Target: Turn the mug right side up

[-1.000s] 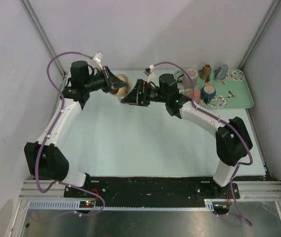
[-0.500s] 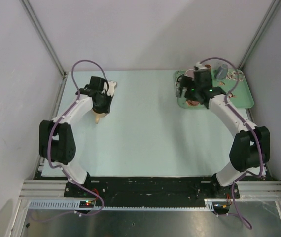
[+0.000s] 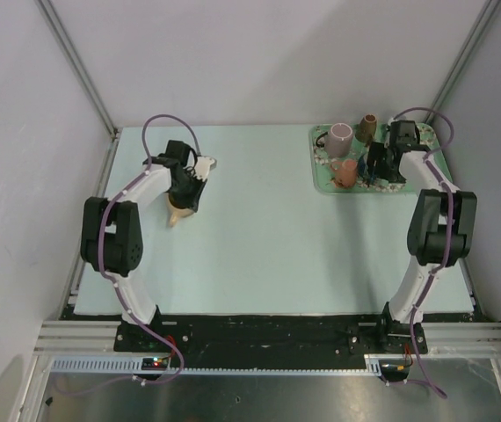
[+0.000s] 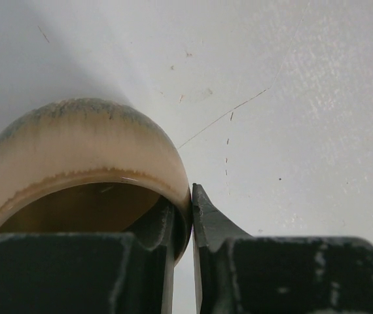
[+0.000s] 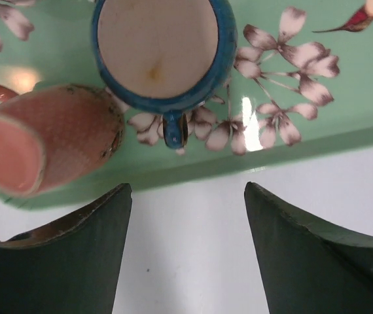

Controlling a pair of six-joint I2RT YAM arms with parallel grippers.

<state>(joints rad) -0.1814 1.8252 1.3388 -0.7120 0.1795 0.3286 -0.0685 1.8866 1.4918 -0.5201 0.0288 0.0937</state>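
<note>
While the rim of the beige glazed ceramic mug [image 4: 82, 150] is pinched by the left gripper [image 4: 183, 210], one finger inside the mouth and one outside, the mug is held at the far left part of the pale table [image 3: 259, 237], near its left edge. Whether it touches the surface cannot be told. Wide bare table is left between the mug and the green flowered tray [image 5: 356, 78] in the far right corner. The right gripper [image 5: 186, 193] is spread wide with nothing between its fingers. It is placed at the tray's near rim, close to a blue-rimmed mug [image 5: 157, 46] and a pink speckled mug [image 5: 62, 140]. Compared with half a second earlier, the right arm has been shifted to the tray's right side, and the left arm is barely altered.
</note>
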